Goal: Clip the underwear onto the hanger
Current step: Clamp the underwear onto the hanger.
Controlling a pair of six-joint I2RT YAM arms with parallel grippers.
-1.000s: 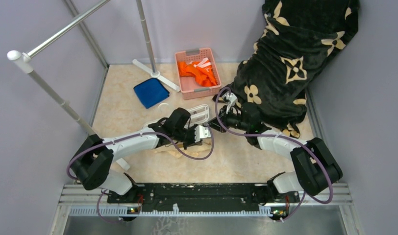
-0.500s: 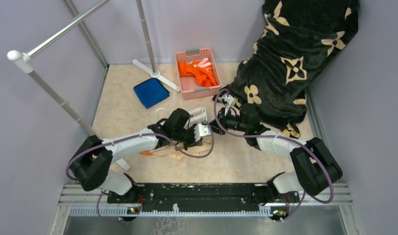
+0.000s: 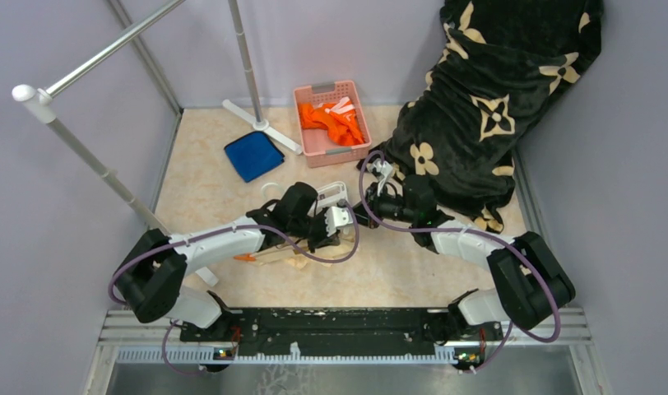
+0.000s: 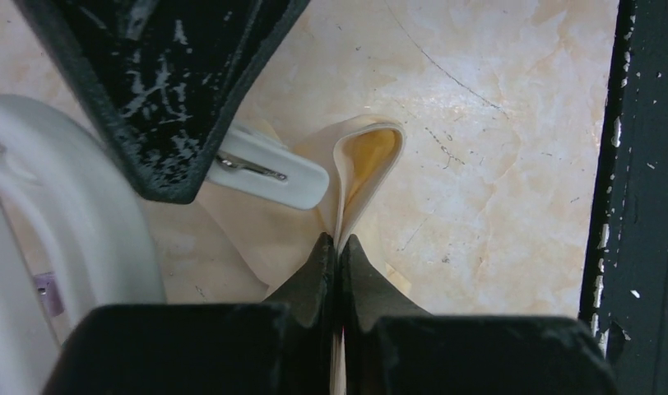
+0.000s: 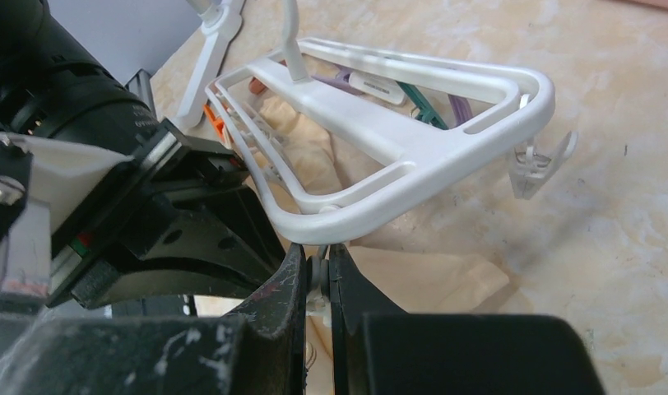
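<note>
Left wrist view: left gripper (image 4: 339, 247) was clamped on the underwear (image 4: 368, 156) fold just ahead; right gripper (image 5: 317, 267) pinched a clip (image 4: 269, 169) beneath the hanger (image 5: 413, 156), and its mouth should take the fold squarely.

the left arm (image 3: 220, 240) and right arm (image 3: 466, 239) had white shells, black joints and looping purple cables (image 3: 362, 183). black fingers (image 4: 174, 90) were flecked with white scuffs; a silver screw (image 5: 6, 191) showed.

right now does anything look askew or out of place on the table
The white plastic drying-frame hanger lies tilted rather than flat, a clip under its near corner pinched by the right hand, with the pale peach fabric underwear crumpled beneath it.
</note>
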